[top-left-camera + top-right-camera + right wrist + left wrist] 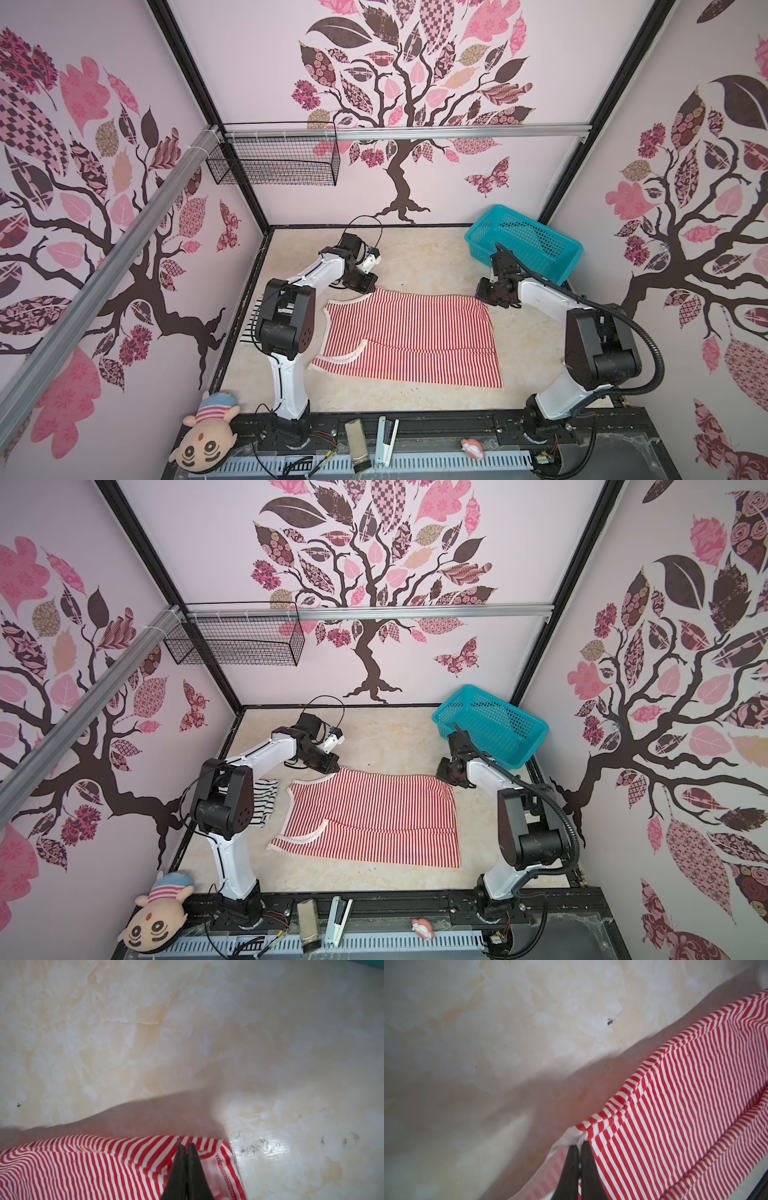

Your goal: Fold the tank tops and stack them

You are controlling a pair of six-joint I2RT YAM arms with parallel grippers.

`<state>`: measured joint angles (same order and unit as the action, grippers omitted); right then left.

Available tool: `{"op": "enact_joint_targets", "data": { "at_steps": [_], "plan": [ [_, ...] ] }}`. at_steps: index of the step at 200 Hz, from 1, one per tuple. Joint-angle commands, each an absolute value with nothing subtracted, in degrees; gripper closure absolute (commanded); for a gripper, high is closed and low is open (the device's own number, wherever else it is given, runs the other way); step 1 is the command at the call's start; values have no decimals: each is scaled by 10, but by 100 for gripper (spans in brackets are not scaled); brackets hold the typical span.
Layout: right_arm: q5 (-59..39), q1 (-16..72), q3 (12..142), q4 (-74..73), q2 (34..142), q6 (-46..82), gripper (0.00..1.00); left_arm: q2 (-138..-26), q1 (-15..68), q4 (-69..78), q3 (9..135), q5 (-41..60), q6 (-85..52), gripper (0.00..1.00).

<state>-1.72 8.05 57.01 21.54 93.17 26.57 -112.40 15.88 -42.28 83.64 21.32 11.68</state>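
The red-and-white tank top (411, 336) (374, 816) lies spread on the marbled table, pale-trimmed neck and armholes to the left, hem to the right. My left gripper (368, 291) (580, 1144) is shut on its far underarm corner, pinching the white trim. My right gripper (482, 297) (185, 1142) is shut on the far hem corner, where the stitched edge folds under. The fabric between them is slightly raised off the table. The black-and-white tank top (264, 800) lies at the left edge, mostly hidden behind my left arm.
A teal plastic basket (528, 241) stands at the back right, close behind my right arm. A black wire basket (274, 160) hangs on the back wall. A plush doll (205, 436), a stapler (386, 440) and small items sit on the front rail.
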Motion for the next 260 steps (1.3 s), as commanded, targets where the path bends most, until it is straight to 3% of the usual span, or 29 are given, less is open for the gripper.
{"op": "enact_joint_targets", "data": {
  "at_steps": [1,76,172,260],
  "plan": [
    [-4,78,555,204,901,268,100,-1093,157,-399,800,225,123,100],
    [-10,78,504,197,846,280,100,-1013,157,-387,717,226,123,100],
    [-88,78,432,200,746,288,100,-949,157,-410,625,235,159,100],
    [-85,78,370,211,703,289,100,-940,163,-420,581,228,177,100]
  ]
}}
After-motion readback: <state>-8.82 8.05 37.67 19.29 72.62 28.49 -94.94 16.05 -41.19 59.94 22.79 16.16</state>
